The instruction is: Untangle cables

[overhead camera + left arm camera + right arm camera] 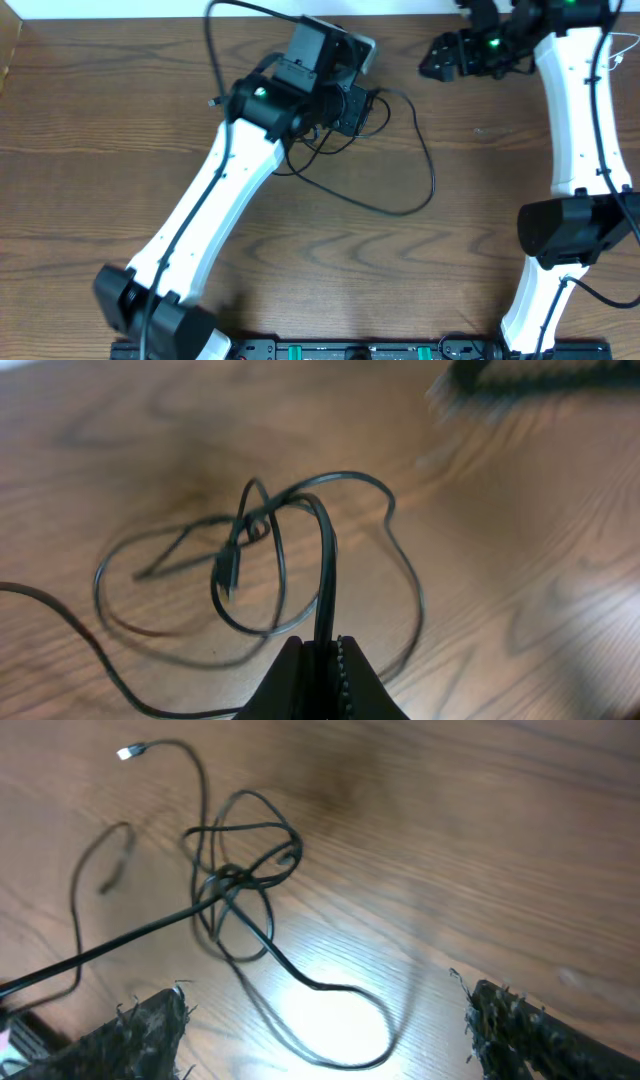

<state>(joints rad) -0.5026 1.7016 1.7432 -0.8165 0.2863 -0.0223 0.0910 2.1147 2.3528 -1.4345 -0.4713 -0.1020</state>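
Pinching one black cable (328, 570) between pressed-together fingers (295, 685) of the left gripper (327, 652), over the far middle of the wooden table (100, 150). Spread wide and gripping nothing at the right gripper (320, 995), up at the far right. Lying on the wood beneath and right of the left gripper as a loose tangle (240, 880) of overlapping black loops, one long loop (433, 178) trailing toward the near right, a small silvery plug end (128, 753) off by itself.

Two white arms with black joints.
Left arm (215, 190) and right arm (575, 110) have white shells and black wires (597, 120) along them. A green light (262, 92) glows at 11 o'clock, a second light (492, 42) at 1 o'clock.
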